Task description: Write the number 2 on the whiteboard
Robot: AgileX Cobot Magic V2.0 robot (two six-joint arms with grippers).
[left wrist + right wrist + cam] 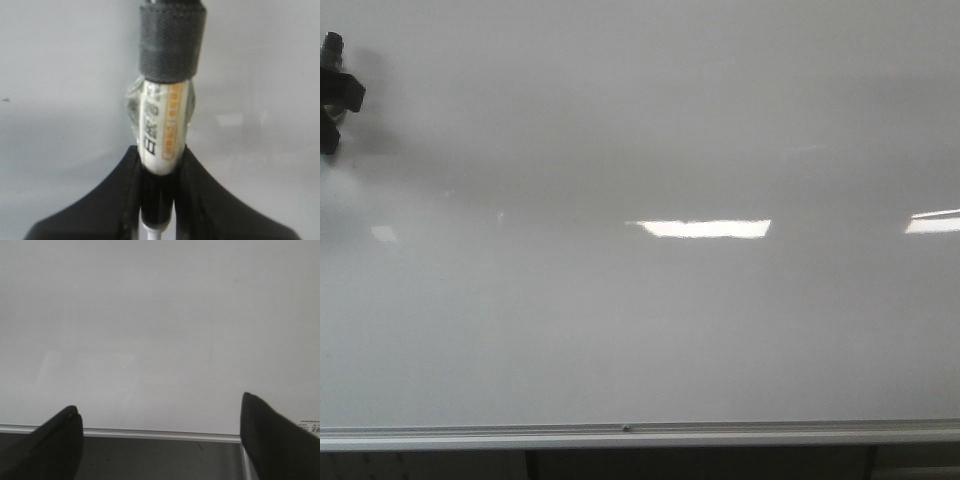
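The whiteboard (640, 130) is a glossy pale grey board that fills the front view, with a silver rail (640, 435) along its lower edge. No number 2 shows on it in any view. My left gripper (161, 150) is shut on a white marker (162, 120) with black print, an orange strip and a dark grey wrapped band, pointed at the board (60, 75). In the front view only a dark shape (335, 90) at the far left edge shows of that arm. My right gripper (160, 404) is open and empty, facing the board's lower part (150, 315) and rail (150, 433).
Two bright rectangular light reflections (705, 228) lie on the board's middle and right. A dark surface (150, 460) runs below the rail. A tiny dark speck (5, 100) sits on the board in the left wrist view.
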